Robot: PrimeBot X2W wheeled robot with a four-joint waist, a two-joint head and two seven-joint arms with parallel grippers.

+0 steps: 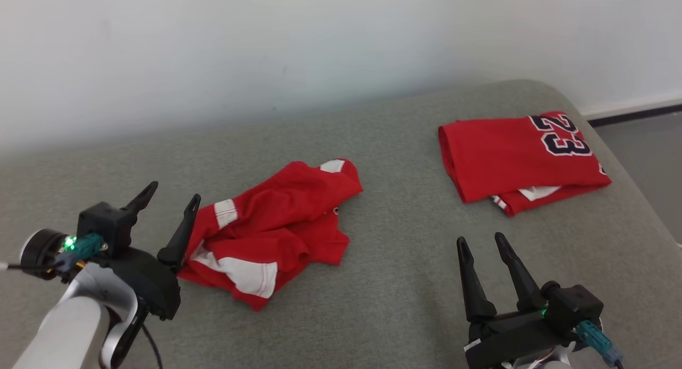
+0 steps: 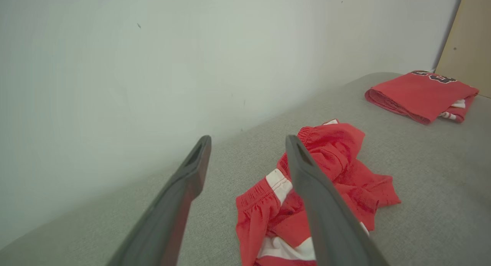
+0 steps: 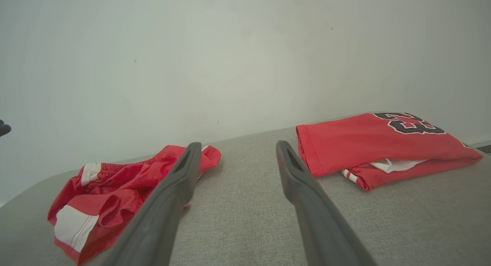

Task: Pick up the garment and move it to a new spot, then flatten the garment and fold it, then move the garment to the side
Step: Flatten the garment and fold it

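The crumpled red shorts (image 1: pixel 277 220) lie left of the middle of the grey bed (image 1: pixel 394 284). The left claw (image 1: pixel 175 191) is spread wide and empty just beside the shorts' left edge. The right claw (image 1: pixel 480 238) is also released and grasps nothing, toward the bed's near edge. A folded red jersey (image 1: pixel 522 156) lies by the far right corner, well apart from the shorts.

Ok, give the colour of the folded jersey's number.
Number: dark with white outline, clearest in head view.
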